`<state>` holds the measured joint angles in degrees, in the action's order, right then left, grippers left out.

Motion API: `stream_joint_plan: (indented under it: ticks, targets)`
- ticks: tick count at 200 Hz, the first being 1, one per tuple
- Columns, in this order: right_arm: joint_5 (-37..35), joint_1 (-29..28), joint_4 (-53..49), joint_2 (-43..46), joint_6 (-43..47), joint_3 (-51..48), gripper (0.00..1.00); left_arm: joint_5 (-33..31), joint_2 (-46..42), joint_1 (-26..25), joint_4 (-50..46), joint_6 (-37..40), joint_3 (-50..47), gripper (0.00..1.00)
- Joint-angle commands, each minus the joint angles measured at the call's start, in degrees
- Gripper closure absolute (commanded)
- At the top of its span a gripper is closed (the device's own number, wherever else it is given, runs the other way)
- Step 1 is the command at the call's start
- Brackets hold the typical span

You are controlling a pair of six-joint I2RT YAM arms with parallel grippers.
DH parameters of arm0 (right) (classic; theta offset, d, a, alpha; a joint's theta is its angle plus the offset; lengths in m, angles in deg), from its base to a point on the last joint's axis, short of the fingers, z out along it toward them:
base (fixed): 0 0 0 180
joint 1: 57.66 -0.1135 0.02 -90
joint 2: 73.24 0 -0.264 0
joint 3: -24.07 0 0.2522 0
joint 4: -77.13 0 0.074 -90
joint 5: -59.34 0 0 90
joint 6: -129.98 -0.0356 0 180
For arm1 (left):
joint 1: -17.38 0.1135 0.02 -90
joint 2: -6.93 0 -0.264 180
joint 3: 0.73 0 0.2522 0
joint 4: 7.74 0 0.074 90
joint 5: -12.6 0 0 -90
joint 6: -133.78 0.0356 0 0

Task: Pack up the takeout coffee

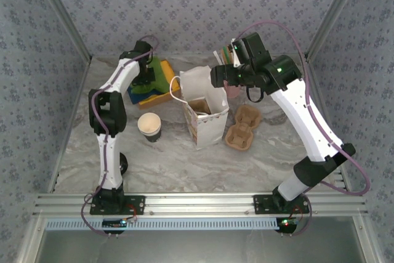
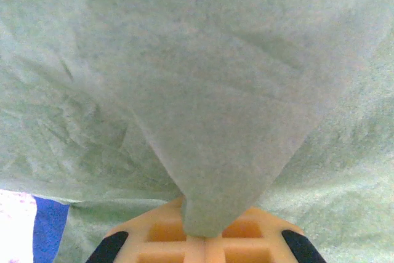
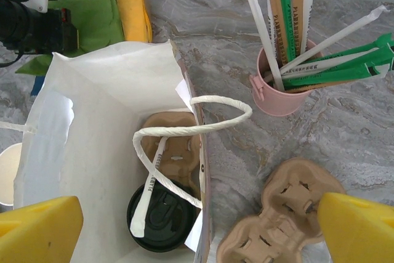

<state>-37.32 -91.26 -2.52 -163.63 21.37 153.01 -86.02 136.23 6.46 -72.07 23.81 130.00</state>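
- The takeout coffee [image 3: 161, 217] looks packed already. It stands at the bottom of the white paper bag [image 3: 92, 121], black lid on, in one pocket of a pulp cup carrier [image 3: 175, 146] inside the bag.
- So the step in hand is probably the extras. The left gripper [image 2: 203, 241] is over at the back-left napkin pile, and its fingers are pinched together on a fold of green napkin [image 2: 203, 90].
- The right gripper [image 3: 198, 214] hangs over the bag mouth with its jaws spread wide and nothing between them.
- Next move, as a guess: the left arm lifts the napkin off the pile without dragging its neighbours along. Then it carries it across to the bag and lets go over the opening.
- Two things to watch. The twisted paper handle [image 3: 203, 100] flops right across the bag mouth, so the drop has to go in on the open side. The right arm also sits above the bag and likely has to give way.
- The lidless cup [image 1: 149, 125], the spare carrier [image 3: 283, 214] and the pink cup of straws [image 3: 277, 93] all sit outside the bag.
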Motion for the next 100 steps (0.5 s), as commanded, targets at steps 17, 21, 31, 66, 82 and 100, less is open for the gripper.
stream_joint_plan:
  ticks: [17, 21, 31, 66, 82, 100]
  targets:
    - [0.2, 0.2, 0.3, 1.9, -0.9, -0.7, 0.0, -0.7, -3.6, 0.1, -2.7, -0.1, 2.4, 0.98]
    - [0.2, 0.2, 0.4, 2.0, -0.9, -0.8, 0.0, -0.7, -3.8, 0.1, -2.8, -0.1, 2.4, 0.97]
    - [0.1, 0.2, 0.5, 2.2, -1.0, -1.1, 0.0, -0.5, -4.0, 0.1, -2.8, 0.1, 2.4, 0.92]
    - [0.4, 0.1, 0.7, 2.4, -1.1, -1.6, 0.0, 0.1, -3.3, 0.1, -3.3, 0.4, 2.3, 0.85]
    - [0.4, 0.1, 0.7, 2.5, -1.1, -1.7, 0.0, 0.4, -3.1, 0.1, -3.5, 0.3, 2.1, 0.87]
    - [0.3, 0.1, 0.7, 2.8, -1.2, -2.0, 0.0, 0.6, -3.1, 0.1, -3.4, 0.4, 2.0, 0.91]
